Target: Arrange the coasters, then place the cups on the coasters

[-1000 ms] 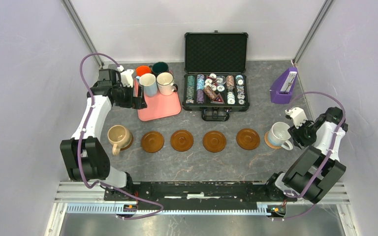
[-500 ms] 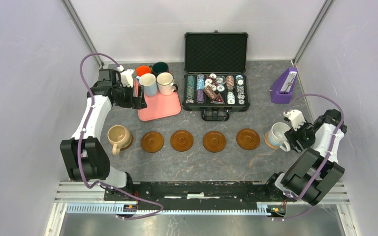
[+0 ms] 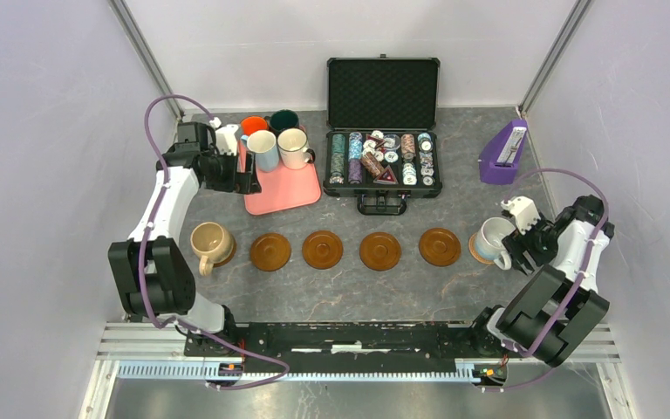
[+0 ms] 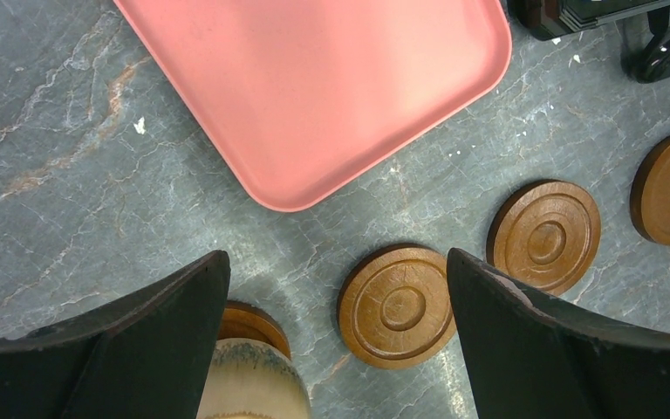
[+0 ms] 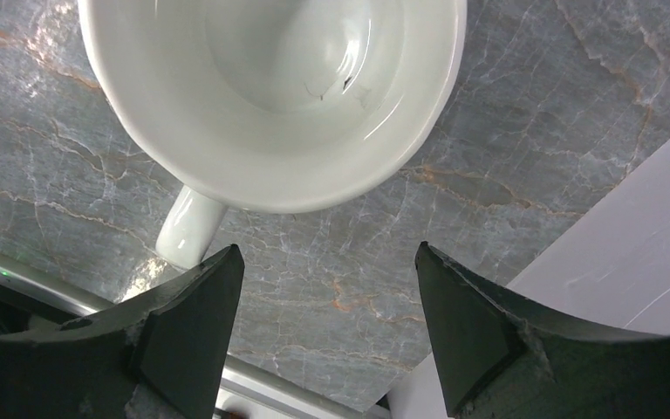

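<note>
Six coasters lie in a row across the table. The tan cup (image 3: 209, 243) stands on the leftmost coaster (image 4: 249, 321). A white cup (image 3: 494, 239) stands on the lighter rightmost coaster (image 3: 474, 248). The brown coasters between them (image 3: 270, 251) (image 3: 323, 250) (image 3: 379, 250) (image 3: 440, 246) are bare. Orange (image 3: 254, 125), dark green (image 3: 283, 120), light blue (image 3: 263, 150) and white (image 3: 294, 147) cups stand on the pink tray (image 3: 283, 194). My left gripper (image 3: 244, 175) hangs open and empty at the tray's left edge. My right gripper (image 5: 327, 262) is open just right of the white cup (image 5: 270, 87), apart from it.
An open black case of poker chips (image 3: 382, 161) sits behind the coaster row. A purple box (image 3: 503, 153) stands at the back right. Walls close in both sides; the right wall (image 5: 628, 262) is close to my right gripper. A metal rail (image 3: 349, 336) runs along the front edge.
My right gripper has opened and stayed close beside the white cup, which stays on its coaster. The left arm has hardly moved.
</note>
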### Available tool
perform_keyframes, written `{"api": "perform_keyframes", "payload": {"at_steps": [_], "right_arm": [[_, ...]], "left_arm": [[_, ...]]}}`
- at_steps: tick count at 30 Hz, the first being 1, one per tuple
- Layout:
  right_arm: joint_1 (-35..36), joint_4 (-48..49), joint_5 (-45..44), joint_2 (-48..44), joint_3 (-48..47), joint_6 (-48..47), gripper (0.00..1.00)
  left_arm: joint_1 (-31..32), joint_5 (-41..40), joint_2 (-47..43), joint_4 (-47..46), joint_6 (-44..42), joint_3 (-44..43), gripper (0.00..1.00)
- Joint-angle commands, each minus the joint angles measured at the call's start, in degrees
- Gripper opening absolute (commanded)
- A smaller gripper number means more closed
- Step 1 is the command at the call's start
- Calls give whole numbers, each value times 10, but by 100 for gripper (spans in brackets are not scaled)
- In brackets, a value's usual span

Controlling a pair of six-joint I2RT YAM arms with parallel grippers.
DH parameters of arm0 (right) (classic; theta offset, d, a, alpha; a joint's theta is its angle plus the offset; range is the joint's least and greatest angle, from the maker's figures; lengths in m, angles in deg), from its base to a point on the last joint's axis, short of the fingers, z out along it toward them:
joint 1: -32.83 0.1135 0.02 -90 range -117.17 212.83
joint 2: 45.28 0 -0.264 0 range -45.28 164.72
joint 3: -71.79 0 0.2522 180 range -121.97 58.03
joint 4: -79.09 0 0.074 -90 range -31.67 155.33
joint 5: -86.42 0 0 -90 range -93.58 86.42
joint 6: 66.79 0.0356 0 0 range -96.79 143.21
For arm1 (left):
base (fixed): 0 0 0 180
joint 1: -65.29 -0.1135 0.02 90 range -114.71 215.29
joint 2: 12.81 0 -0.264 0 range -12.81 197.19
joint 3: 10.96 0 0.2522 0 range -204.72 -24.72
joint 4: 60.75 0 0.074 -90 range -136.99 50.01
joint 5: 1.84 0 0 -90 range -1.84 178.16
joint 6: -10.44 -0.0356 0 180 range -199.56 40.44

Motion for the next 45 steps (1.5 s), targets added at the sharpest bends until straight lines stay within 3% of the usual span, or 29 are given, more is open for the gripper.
{"api": "perform_keyframes", "payload": {"at_steps": [1, 5, 12, 17, 19, 22, 26, 32, 38, 45], "right_arm": [[0, -18, -43, -4, -20, -5, 80], [-14, -21, -79, 22, -78, 7, 84], [-15, 39, -55, 72, -200, 109, 88], [0, 97, -43, 99, -276, 245, 91], [18, 119, -51, 96, -282, 285, 93], [55, 150, -78, 87, -283, 340, 97], [94, 161, -94, 85, -293, 376, 98], [114, 162, -78, 76, -298, 417, 98], [117, 167, -61, 52, -281, 433, 98], [121, 162, -44, 39, -284, 445, 98]], "left_arm": [[3, 6, 2, 5, 2, -40, 100], [3, -19, 5, 11, -7, -73, 100], [3, -48, 72, 49, -19, -188, 100], [32, -70, 98, 5, 72, -226, 100], [82, -173, 99, -50, 153, -212, 100], [175, -370, 140, -36, 230, -252, 100], [252, -460, 193, -3, 330, -302, 100], [290, -509, 271, 5, 415, -368, 100], [300, -534, 345, 16, 422, -445, 97], [300, -539, 394, 16, 425, -467, 94]]}}
